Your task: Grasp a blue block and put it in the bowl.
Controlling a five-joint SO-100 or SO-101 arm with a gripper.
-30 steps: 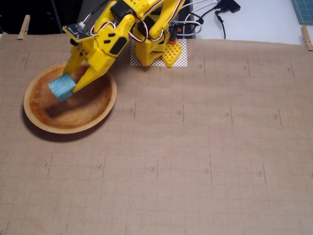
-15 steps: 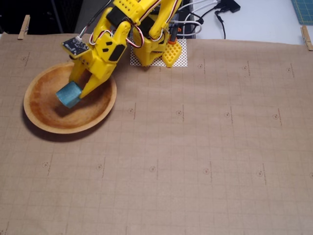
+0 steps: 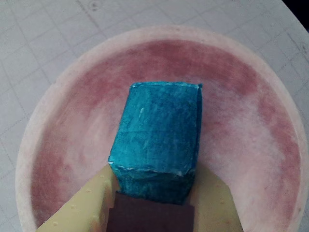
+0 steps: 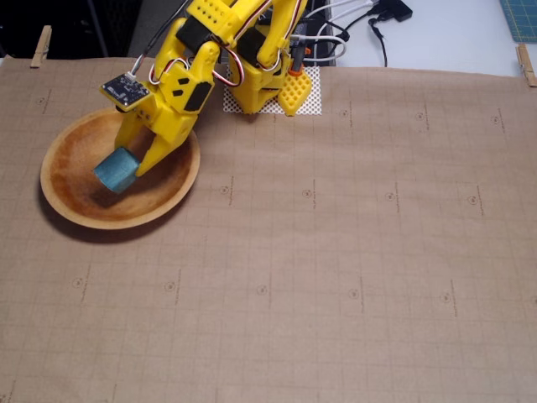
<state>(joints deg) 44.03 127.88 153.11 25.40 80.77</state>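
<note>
Mostly the tabletop (image 4: 336, 277) is bare brown gridded paper, pinned by wooden clothespins, one at the far left edge (image 4: 39, 45) and one at the far right edge (image 4: 525, 64). At the far edge, left of the middle, the yellow arm's base (image 4: 262, 84) stands on a white perforated mat (image 4: 312, 99), with black and white cables (image 4: 361, 25) trailing off behind it. Nothing lies on the paper between the base and the bowl (image 4: 80, 214), which sits near the far left corner of the tabletop.

From the base the arm (image 4: 220, 34) reaches left and tips downward over the bowl's right rim, a small circuit board (image 4: 124, 89) jutting from the wrist toward the left.

Inside the bowl the fingers (image 4: 127, 159) are clamped on the blue block (image 4: 116, 170), one on each side of its rear end; the block sticks out ahead of the fingertips. In the wrist view the two pale yellow fingers (image 3: 82, 208) flank the near end of the blue block (image 3: 157, 135), pressing against its sides, and the block's long top face runs away from the camera over the reddish floor of the bowl (image 3: 251, 96). The block hangs low over the bowl's middle in the fixed view; whether its underside touches the wood I cannot tell.
</note>
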